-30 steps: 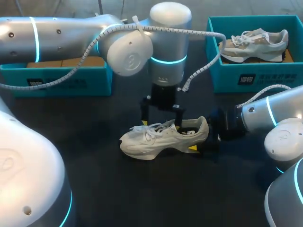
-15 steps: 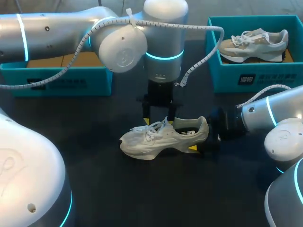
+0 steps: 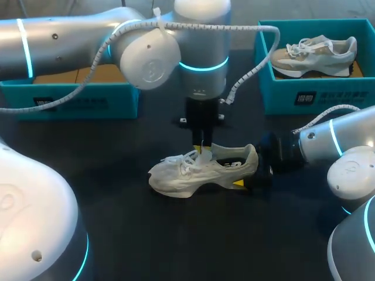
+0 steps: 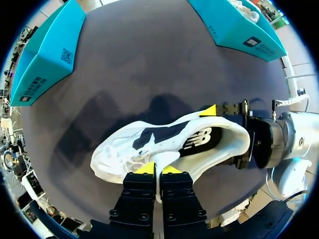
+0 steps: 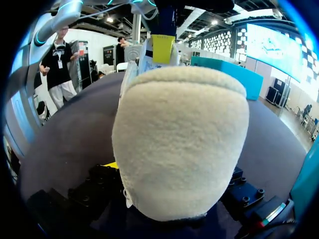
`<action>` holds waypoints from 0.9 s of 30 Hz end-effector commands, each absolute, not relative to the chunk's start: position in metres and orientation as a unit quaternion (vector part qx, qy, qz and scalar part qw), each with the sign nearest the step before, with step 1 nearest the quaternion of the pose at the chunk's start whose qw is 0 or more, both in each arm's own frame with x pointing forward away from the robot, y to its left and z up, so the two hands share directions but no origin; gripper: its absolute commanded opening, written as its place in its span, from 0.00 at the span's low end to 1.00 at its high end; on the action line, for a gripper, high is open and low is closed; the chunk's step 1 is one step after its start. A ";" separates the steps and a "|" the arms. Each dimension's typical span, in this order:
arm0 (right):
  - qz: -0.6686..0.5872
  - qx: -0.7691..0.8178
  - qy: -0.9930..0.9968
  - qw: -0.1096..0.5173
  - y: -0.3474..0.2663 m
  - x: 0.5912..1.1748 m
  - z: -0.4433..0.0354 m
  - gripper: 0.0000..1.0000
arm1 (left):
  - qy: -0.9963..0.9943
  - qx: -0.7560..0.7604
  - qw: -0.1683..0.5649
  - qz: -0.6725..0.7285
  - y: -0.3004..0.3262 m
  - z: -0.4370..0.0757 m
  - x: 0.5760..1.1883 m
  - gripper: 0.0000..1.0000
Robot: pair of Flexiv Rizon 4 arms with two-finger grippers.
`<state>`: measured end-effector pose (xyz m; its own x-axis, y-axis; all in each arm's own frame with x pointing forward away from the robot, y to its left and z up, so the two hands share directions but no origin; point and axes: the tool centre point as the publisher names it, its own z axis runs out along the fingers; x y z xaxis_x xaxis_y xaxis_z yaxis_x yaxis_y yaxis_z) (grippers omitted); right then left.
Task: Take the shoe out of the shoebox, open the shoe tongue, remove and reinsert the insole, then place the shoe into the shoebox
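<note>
Nearest us, the shoe (image 3: 199, 172) stands on its sole mid-tabletop (image 3: 146, 234), toe toward our L side, heel toward our R. The R end effector (image 3: 251, 170) is clamped on the heel, one yellow tip on each side. Just beyond, the L end effector (image 4: 158, 169) hangs vertically over the shoe opening, tips pressed almost together and pinching what appears to be the tongue (image 4: 158, 162). The laces (image 3: 184, 159) lie so close that we cannot rule out a lace caught in the same pinch. Risks, in our judgement:

1. The pinch is thin and near the tongue edge, so a pull may slip off and leave the opening shut.
2. A trapped lace would tighten the throat instead of opening it.
3. An upward pull vs. the R grip may tilt the shoe or work the soft heel out of the R tips.
4. An over-long pull may drag the shoe along the tabletop.

The dark insole (image 4: 199, 142) sits in place, w/ no access until the tongue clears. At the far edge, the L shoebox (image 3: 76, 100) shows no shoe. The 2nd shoebox (image 3: 316, 96) holds another shoe (image 3: 316, 50), so there is a wrong-box risk at return.
</note>
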<state>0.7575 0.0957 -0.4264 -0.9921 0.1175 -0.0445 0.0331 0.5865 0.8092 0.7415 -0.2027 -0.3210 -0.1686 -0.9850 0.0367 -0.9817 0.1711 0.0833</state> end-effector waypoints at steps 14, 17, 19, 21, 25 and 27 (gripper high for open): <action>0.451 0.042 0.890 0.046 0.096 0.758 -0.429 0.00 | -0.731 0.682 0.018 -0.010 -0.146 -0.314 0.729 0.00; 0.451 0.042 0.890 0.046 0.096 0.758 -0.429 0.00 | -0.719 0.694 0.018 -0.017 -0.138 -0.318 0.727 0.00; 0.451 0.042 0.890 0.046 0.096 0.758 -0.429 0.00 | -0.716 0.698 0.016 -0.020 -0.135 -0.320 0.727 0.00; 0.451 0.042 0.890 0.046 0.096 0.758 -0.429 0.00 | -0.709 0.704 0.012 -0.023 -0.130 -0.322 0.725 0.00; 0.451 0.042 0.890 0.046 0.096 0.758 -0.429 0.00 | -0.699 0.714 0.010 -0.035 -0.122 -0.332 0.724 0.00; 0.451 0.042 0.890 0.046 0.096 0.758 -0.429 0.00 | -0.696 0.717 0.007 -0.042 -0.120 -0.336 0.721 0.00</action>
